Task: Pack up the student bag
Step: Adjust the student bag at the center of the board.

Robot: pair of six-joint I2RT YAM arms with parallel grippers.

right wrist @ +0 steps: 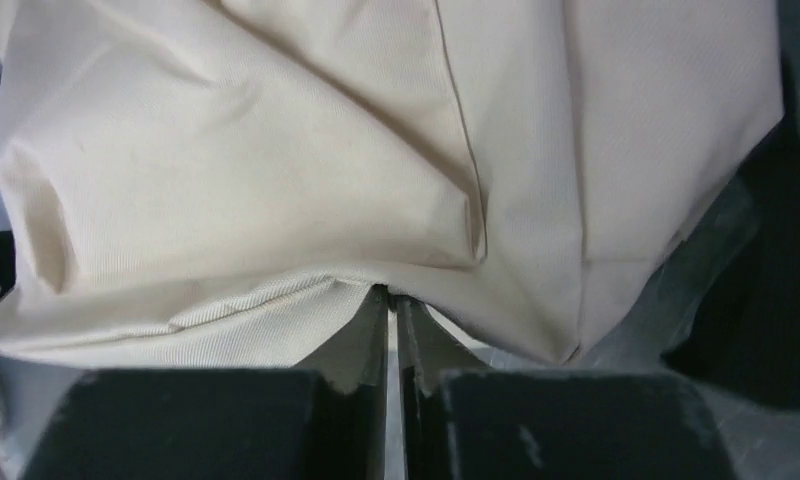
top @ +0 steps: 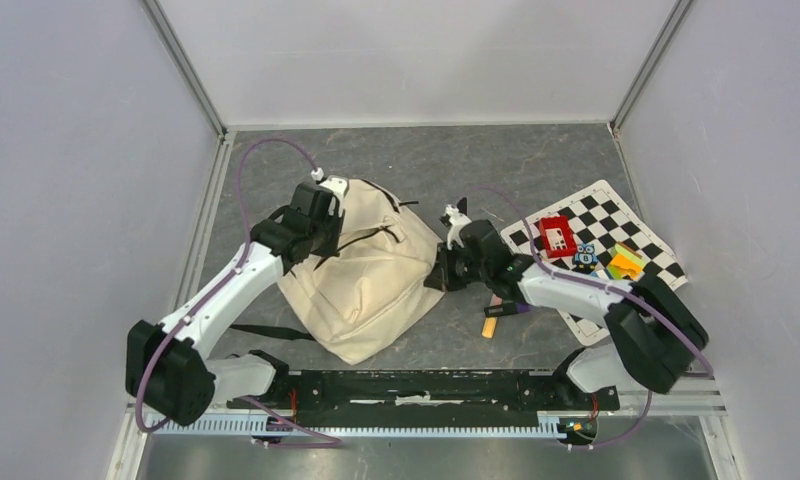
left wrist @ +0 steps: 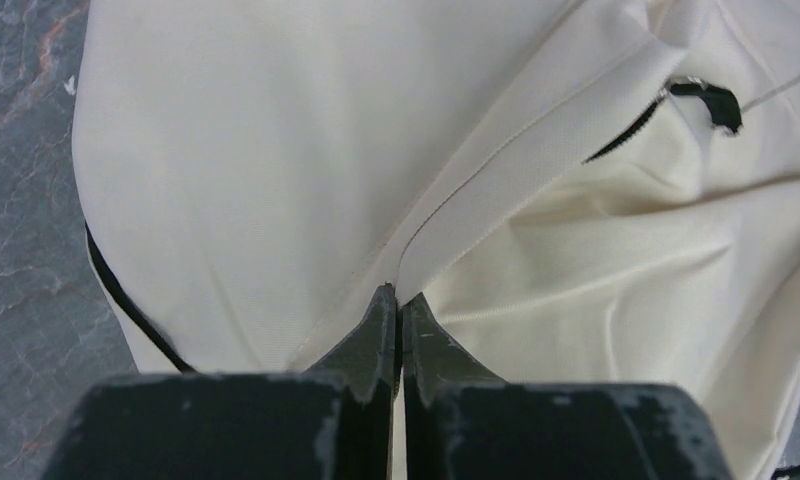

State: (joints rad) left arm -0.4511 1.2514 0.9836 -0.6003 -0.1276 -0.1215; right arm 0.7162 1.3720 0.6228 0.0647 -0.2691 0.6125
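The student bag [top: 371,272], a cream fabric backpack with black straps, lies slumped on the grey table between the arms. My left gripper [top: 336,226] is at its upper left; in the left wrist view it [left wrist: 397,298] is shut, pinching a seam fold of the bag [left wrist: 276,150]. A short stretch of black zipper [left wrist: 711,102] shows at upper right there. My right gripper [top: 439,272] is at the bag's right edge; in the right wrist view it [right wrist: 391,296] is shut on the bag's ribbed hem [right wrist: 276,160]. The bag's inside is hidden.
A checkered mat [top: 616,215] lies at right with a red box [top: 556,237], a small blue figure [top: 584,259] and yellow-green blocks [top: 626,262]. An orange marker [top: 489,326] and a dark pen [top: 506,308] lie under the right arm. A black strap [top: 271,331] trails at lower left.
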